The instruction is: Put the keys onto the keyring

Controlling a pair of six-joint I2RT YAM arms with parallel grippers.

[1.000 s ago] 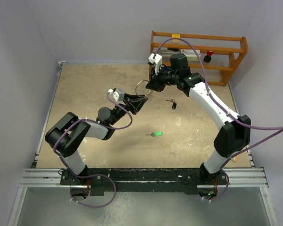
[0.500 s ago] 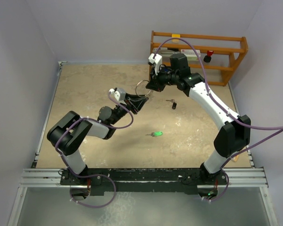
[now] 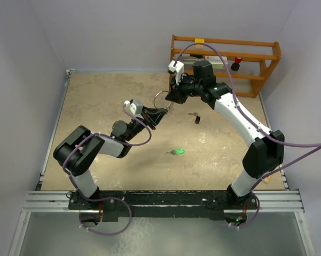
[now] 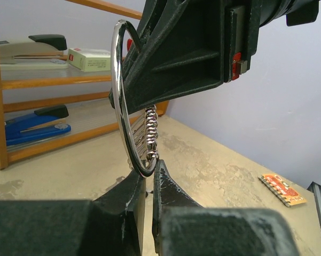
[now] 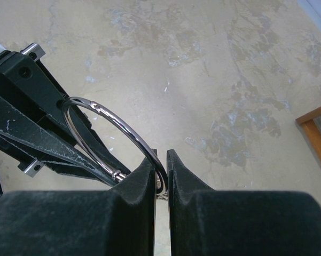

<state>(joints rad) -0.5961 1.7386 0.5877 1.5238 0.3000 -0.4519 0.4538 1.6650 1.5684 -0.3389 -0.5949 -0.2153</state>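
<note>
Hardly anything has shifted over the last second: the left arm has nudged its wrist slightly toward the ring, and the right arm has stayed put. The keyring [image 3: 161,99], a thin silver wire loop, is held up off the table [image 3: 96,96] between the two arms, toward the far middle of the surface. The left gripper [image 3: 156,113] meets it from the near-left side; in the left wrist view its fingers [image 4: 168,186] are drawn together with only a narrow slit, pinching the lower edge of the ring [image 4: 116,96]. The right gripper [image 3: 171,100] meets it from the far-right side, and its own camera shows both fingers [image 5: 144,176] pressed close, clamped on the wire [image 5: 99,106]. A short silver beaded piece [image 4: 150,128] hangs from the ring just above the left fingertips. Both loose keys lie flat on the table: the black-headed key [image 3: 196,117] just right of the grippers, the green-headed key [image 3: 176,152] nearer the bases, well apart from the ring. A wooden shelf rack [image 3: 224,53] stands at the far right corner, holding a blue stapler [image 4: 37,125].
</note>
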